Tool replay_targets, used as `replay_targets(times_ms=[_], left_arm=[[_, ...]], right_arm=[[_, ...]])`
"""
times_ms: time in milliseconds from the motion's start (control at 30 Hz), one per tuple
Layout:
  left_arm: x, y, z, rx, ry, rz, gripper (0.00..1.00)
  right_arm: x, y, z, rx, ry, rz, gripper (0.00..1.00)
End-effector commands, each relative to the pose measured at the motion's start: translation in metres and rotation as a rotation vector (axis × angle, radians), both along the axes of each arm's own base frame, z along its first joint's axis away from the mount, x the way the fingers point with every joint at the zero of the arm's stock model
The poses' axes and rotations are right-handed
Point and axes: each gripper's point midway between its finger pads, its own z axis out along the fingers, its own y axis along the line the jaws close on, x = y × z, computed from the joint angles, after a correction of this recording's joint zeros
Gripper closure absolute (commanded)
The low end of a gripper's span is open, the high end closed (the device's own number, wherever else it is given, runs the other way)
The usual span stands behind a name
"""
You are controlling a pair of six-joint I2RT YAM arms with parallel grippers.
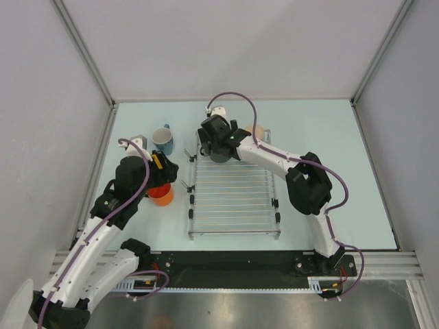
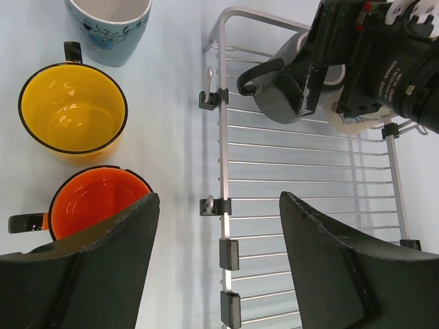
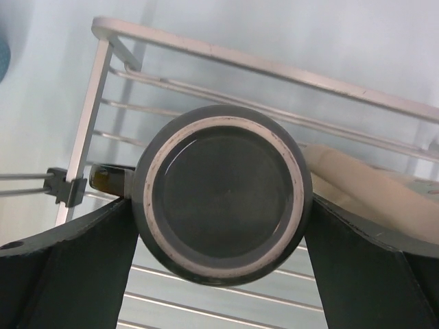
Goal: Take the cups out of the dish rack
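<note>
The right gripper [image 3: 221, 226] points down at the dish rack [image 3: 240, 65]. Its two fingers [image 3: 75, 274] are spread very wide. The dark grey mug [image 3: 223, 185] sits right between them, straight in front of the gripper. The mug is upside down, so its round bottom faces up at the wrist camera. It looks like it sits tilted on the bars, in line with the gripper. Each finger seems to touch one side of the mug. I cannot tell if they are squeezing it yet.

The mug's handle [image 3: 110, 179] sticks out sideways, just past the tip of one finger. That finger could bump it, I think.

Just beyond the other finger lies the tan mug [image 3: 370, 185], on its side, close to the grey one.

The left gripper [image 2: 219, 199] is farther off, at the side edge of the rack. It is wide apart and holds nothing. Under and beyond it, on the table, are the orange mug [image 2: 96, 202], the yellow mug [image 2: 72, 103] and the blue mug [image 2: 110, 24]. So the right arm is the near one for the grey mug.
</note>
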Motion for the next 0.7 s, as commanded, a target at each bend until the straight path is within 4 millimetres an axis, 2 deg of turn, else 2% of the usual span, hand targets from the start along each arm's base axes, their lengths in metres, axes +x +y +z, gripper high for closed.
replay_targets(times_ms=[0, 267, 367, 400, 467, 500, 667], left_arm=[[0.001, -0.006, 0.006, -0.024, -0.029, -0.017, 0.24], [0.0, -0.006, 0.003, -0.024, -0.026, -0.018, 0.24], [0.0, -0.006, 0.002, -0.026, -0.024, -0.021, 0.24], [0.0, -0.006, 0.002, -0.026, -0.025, -0.018, 0.24], [0.0, -0.006, 0.0, -0.025, -0.021, -0.017, 0.24], [0.0, -0.006, 0.0, -0.027, -0.022, -0.016, 0.25], [0.001, -0.007, 0.001, -0.034, -0.023, -0.017, 0.25]], right_arm=[[-0.032, 0.003, -0.041, -0.04, 0.126, 0.033, 0.0], [-0.039, 0.002, -0.052, -0.047, 0.148, 0.025, 0.06], [-0.04, 0.001, -0.049, -0.04, 0.135, 0.025, 0.39], [-0.04, 0.001, -0.047, -0.035, 0.131, 0.023, 0.68], [-0.039, -0.001, -0.044, -0.038, 0.12, 0.015, 0.94], [-0.039, -0.003, -0.043, -0.043, 0.122, 0.009, 1.0], [-0.04, -0.004, -0.026, -0.038, 0.082, 0.007, 1.0]])
